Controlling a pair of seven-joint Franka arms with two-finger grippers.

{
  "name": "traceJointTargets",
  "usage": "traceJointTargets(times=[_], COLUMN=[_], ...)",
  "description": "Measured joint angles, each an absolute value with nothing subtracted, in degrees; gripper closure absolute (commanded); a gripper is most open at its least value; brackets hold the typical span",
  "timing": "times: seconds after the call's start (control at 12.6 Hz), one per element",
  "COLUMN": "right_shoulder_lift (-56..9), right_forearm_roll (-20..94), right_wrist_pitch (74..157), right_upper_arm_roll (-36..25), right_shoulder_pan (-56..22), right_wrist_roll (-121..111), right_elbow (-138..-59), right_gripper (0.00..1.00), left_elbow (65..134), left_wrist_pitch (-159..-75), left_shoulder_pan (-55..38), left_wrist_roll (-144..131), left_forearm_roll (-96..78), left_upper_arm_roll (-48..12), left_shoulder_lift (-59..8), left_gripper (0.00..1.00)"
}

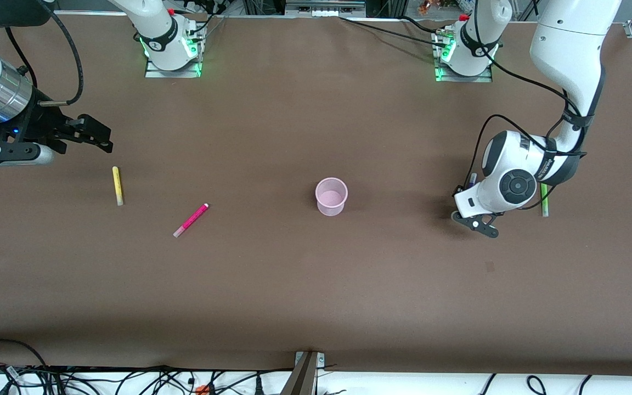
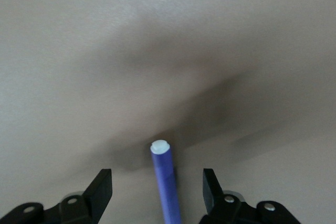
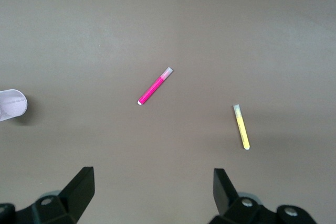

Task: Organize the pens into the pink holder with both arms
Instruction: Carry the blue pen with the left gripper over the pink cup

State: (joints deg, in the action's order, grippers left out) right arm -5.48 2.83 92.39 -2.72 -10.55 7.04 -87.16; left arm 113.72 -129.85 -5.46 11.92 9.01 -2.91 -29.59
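Note:
The pink holder stands upright mid-table and is empty; it also shows in the right wrist view. The yellow pen and the magenta pen lie toward the right arm's end. The green pen lies at the left arm's end, partly hidden by that arm. My left gripper is low and open, one finger on each side of the purple pen, not touching it. My right gripper is open and empty above the table beside the yellow pen.
The two arm bases stand at the table's back edge with cables trailing. A metal bracket and loose cables sit at the front edge. The brown tabletop is bare between the holder and the front edge.

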Motion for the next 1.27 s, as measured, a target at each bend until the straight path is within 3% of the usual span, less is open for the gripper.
traceJointTargets(times=[0.24,0.32,0.4,1.03,1.27], right_shoulder_lift=[-5.5,-5.5,-5.5,-5.6,-5.9], right_forearm_roll=[2.8,2.8,2.8,2.8,2.8], right_wrist_pitch=[92.4,92.4,92.4,93.1,93.8], right_upper_arm_roll=[-2.7,-2.7,-2.7,-2.7,-2.7], right_shoulder_pan=[-10.6,-10.6,-10.6,-10.6,-10.5], right_wrist_roll=[7.0,7.0,7.0,7.0,7.0], right_elbow=[-87.2,-87.2,-87.2,-87.2,-87.2], right_gripper=[0.0,0.0,0.0,0.0,0.0], left_elbow=[114.1,114.2,114.2,113.5,111.1], left_wrist_pitch=[-130.6,-130.7,-130.7,-130.2,-127.7], left_shoulder_pan=[-5.5,-5.5,-5.5,-5.1,-5.0], left_wrist_roll=[11.9,11.9,11.9,11.8,11.8], left_forearm_roll=[9.0,9.0,9.0,9.0,5.2], left_upper_arm_roll=[-3.1,-3.1,-3.1,-3.1,-6.2], left_shoulder_lift=[-30.0,-30.4,-30.7,-30.5,-27.8], left_gripper=[0.83,0.96,0.99,1.0,1.0])
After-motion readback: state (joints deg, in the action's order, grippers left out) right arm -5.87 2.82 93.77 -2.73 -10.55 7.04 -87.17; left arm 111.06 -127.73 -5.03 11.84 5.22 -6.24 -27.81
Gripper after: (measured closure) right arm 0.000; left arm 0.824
